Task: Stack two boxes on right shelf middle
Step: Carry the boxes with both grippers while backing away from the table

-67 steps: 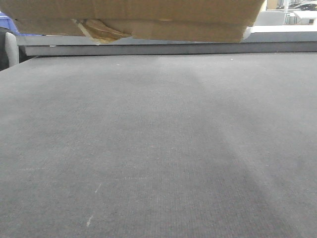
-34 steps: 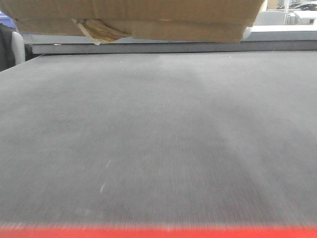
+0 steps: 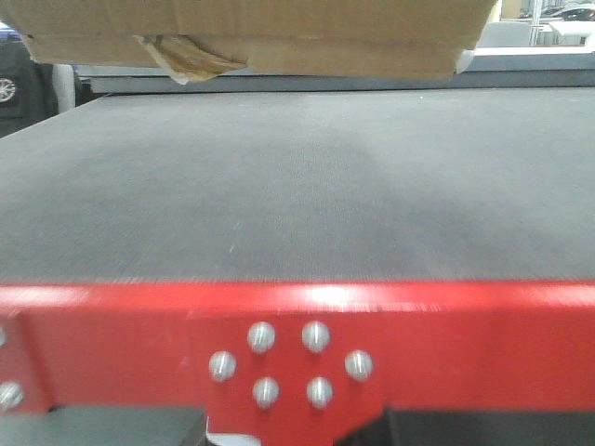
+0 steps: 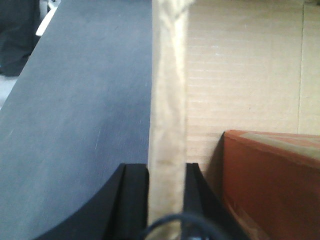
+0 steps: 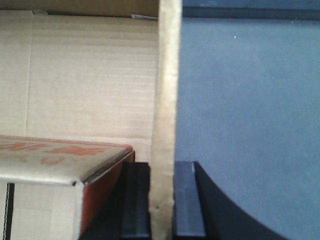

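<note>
A tan cardboard box [image 3: 260, 28] fills the top of the front view, held off the grey surface, with torn yellowish tape [image 3: 186, 56] hanging from its lower edge. My left gripper [image 4: 167, 170] is shut on the box's upright cardboard wall [image 4: 169, 90]. My right gripper [image 5: 162, 167] is shut on the opposite wall [image 5: 167, 75]. Inside the cardboard lies a red-orange carton [image 4: 270, 175], also seen as the carton [image 5: 60, 160] in the right wrist view. I can tell this second box apart. I cannot tell whether the shelf is in view.
A broad grey matted surface [image 3: 297, 186] stretches under the box. A red metal bar [image 3: 465, 344] with several bolts crosses the bottom of the front view. A grey ledge [image 3: 279, 84] bounds the far side. A dark object [image 3: 14, 88] stands at far left.
The front view has drawn back over the grey surface. The red bolted bar has come into sight at the bottom. The box stays at the top, both grippers still shut on it.
</note>
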Motion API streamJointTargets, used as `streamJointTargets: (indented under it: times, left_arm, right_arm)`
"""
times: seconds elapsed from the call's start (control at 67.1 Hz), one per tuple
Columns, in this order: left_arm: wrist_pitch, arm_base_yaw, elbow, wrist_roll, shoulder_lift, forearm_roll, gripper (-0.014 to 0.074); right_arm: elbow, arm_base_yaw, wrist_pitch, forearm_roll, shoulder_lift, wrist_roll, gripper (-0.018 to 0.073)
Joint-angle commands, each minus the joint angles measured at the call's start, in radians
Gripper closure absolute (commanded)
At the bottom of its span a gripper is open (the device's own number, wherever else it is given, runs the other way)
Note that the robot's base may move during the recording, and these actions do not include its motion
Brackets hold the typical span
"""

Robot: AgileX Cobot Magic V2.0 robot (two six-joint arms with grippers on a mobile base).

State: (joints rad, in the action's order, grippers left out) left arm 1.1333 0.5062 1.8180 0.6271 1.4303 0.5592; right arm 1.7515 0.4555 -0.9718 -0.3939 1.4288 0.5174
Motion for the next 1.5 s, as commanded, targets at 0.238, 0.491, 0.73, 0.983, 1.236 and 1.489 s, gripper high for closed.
streamJointTargets:
  times: [0.238,0.491,0.73,0.983,1.236,1.489]
  left_arm:
    - [-0.024,-0.001,0.012,0.001,-0.016,0.037,0.0708]
    - [-0.024,-0.001,0.012,0.001,-0.016,0.037,0.0708]
    - [-0.024,-0.001,0.012,0.001,-0.016,0.037,0.0708]
    - [-0.024,-0.001,0.012,0.001,-0.016,0.042,0.0708]
    - [-0.024,-0.001,0.012,0.001,-0.016,0.062,0.0708]
    - [-0.024,-0.001,0.012,0.001,-0.016,0.082,0.0708]
  right_arm:
    - [0.014,-0.004,0.046,-0.049,-0.018,0.002,0.0728]
    - [0.014,-0.004,0.046,-0.049,-0.018,0.002,0.0728]
    - [0.014,-0.004,0.046,-0.049,-0.018,0.002,0.0728]
    - [0.014,-0.004,0.046,-0.049,-0.018,0.002,0.0728]
    - [0.014,-0.004,0.046,-0.049,-0.018,0.002,0.0728]
    - [0.014,-0.004,0.045,-0.046,-0.018,0.002,0.0728]
